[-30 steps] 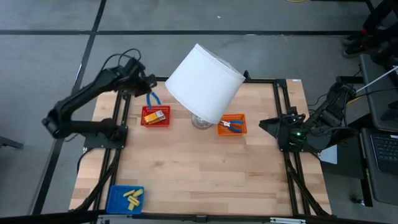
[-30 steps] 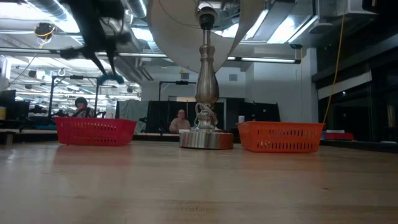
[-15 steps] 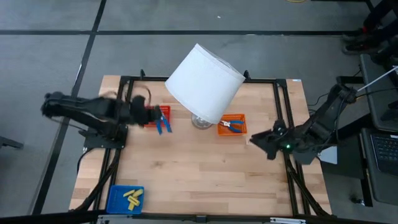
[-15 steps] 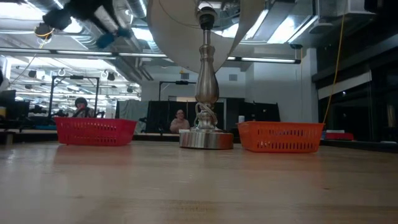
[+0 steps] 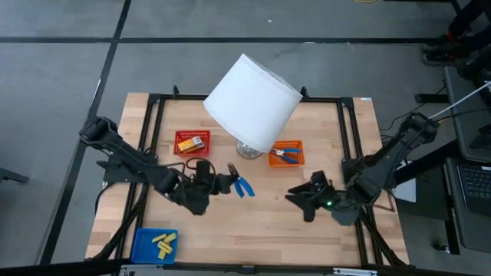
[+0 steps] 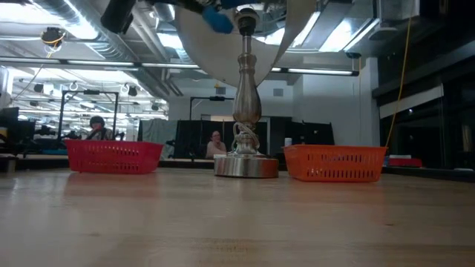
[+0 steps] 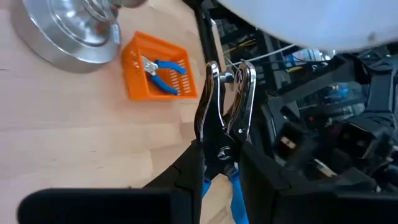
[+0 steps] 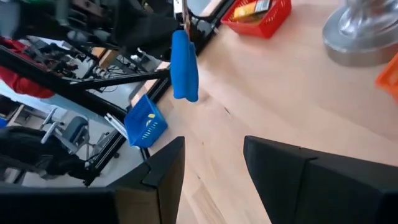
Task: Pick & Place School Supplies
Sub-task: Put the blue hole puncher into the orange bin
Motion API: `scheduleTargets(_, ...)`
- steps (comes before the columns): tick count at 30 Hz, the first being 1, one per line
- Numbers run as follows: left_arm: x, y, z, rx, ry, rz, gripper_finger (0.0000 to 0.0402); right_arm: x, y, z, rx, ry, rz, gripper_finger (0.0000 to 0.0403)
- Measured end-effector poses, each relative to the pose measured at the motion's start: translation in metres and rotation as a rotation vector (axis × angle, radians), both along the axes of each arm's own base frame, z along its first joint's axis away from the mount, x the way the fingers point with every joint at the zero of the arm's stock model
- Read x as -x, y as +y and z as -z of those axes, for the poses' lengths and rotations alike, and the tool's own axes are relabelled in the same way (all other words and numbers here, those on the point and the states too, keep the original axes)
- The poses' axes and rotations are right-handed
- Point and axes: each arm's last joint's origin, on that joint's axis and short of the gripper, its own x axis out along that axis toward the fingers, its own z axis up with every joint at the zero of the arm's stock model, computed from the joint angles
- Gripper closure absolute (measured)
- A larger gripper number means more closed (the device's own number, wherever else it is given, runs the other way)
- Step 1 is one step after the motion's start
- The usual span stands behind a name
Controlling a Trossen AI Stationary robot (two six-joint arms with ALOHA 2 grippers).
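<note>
My left gripper (image 5: 222, 182) is shut on blue-handled pliers (image 5: 242, 186) over the middle of the table, high above the wood. The pliers also show in the low view (image 6: 215, 18) and in the right wrist view (image 8: 185, 65). My right gripper (image 5: 301, 196) is open and empty a little to their right, facing them; it also shows in its wrist view (image 8: 211, 177). A yellow-orange packet (image 5: 190, 142) lies in the red basket (image 5: 192, 152). A second pair of pliers (image 5: 288, 154) lies in the orange basket (image 5: 286, 162). Yellow sticks (image 5: 161, 243) lie in the blue tray (image 5: 143, 247). My left gripper pinches the pliers between its two fingers (image 7: 186, 180) at the joint (image 7: 219, 163) where the metal head meets the blue handles. The metal head (image 7: 225, 102) sticks out past the fingertips, and the blue handles (image 7: 233, 196) trail on the other side. The pliers are lifted clear of the table.
A lamp with a big tilted white shade (image 5: 252, 101) stands on a metal base (image 5: 247, 150) between the two baskets at the far middle. Bare wood (image 5: 261, 230) lies in front of both grippers. People sit in the room beyond the table (image 6: 215, 142).
My left gripper has carried the pliers from above the red basket toward the table's right and near edge, to the middle. My right gripper has gone from the right edge toward the table's left and near edge, coming nearer to the pliers.
</note>
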Motion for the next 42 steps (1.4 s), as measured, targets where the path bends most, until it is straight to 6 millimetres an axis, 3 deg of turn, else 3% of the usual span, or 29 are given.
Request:
scheduleTargets(7, -0.011, -0.01, 0.007, -0.013, -0.041, 0.012, 0.0332, -0.026, 0.012, 0.022, 0.014, 0.0, 0.009, 0.0234)
scheduleTargets(18, -0.018, 0.001, 0.003, -0.043, -0.034, 0.016, 0.0332, -0.058, -0.008, 0.013, -0.005, -0.061, -0.07, 0.0213)
scheduleTargets(31, -0.022, 0.006, 0.001, -0.033, -0.028, 0.035, 0.0332, -0.074, -0.029, 0.013, 0.008, -0.056, -0.096, 0.0192)
scheduleTargets(42, -0.024, 0.009, 0.0, -0.037, -0.034, 0.044, 0.0332, -0.095, -0.029, 0.026, -0.01, -0.057, -0.142, 0.0192)
